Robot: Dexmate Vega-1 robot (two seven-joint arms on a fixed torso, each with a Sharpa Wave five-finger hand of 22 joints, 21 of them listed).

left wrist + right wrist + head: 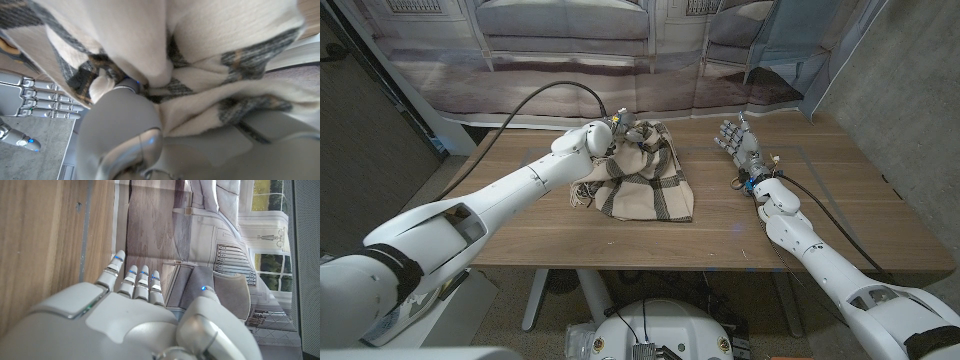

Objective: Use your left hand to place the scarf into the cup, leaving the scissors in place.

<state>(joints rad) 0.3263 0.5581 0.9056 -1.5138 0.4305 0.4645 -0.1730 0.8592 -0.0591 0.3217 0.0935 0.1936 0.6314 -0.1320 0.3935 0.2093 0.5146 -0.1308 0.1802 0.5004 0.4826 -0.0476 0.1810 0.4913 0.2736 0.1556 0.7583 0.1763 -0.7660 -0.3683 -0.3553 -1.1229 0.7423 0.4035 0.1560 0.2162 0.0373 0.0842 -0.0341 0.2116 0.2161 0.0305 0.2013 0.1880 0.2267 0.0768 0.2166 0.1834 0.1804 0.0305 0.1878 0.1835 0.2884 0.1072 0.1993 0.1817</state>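
Your left hand (610, 135) is buried in the cream-and-grey plaid woollen scarf (645, 180), fingers pinching folds at its far edge. The scarf lies mid-table, trailing back toward you from that grip. Your right hand (738, 140) is well apart, fingers spread, holding nothing. No cup is visible to aim for.

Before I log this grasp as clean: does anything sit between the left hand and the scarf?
Nothing visible does. The left hand is already on the plaid scarf, its fabric bunched around the hand in the left wrist view. No cup or scissors is visible.
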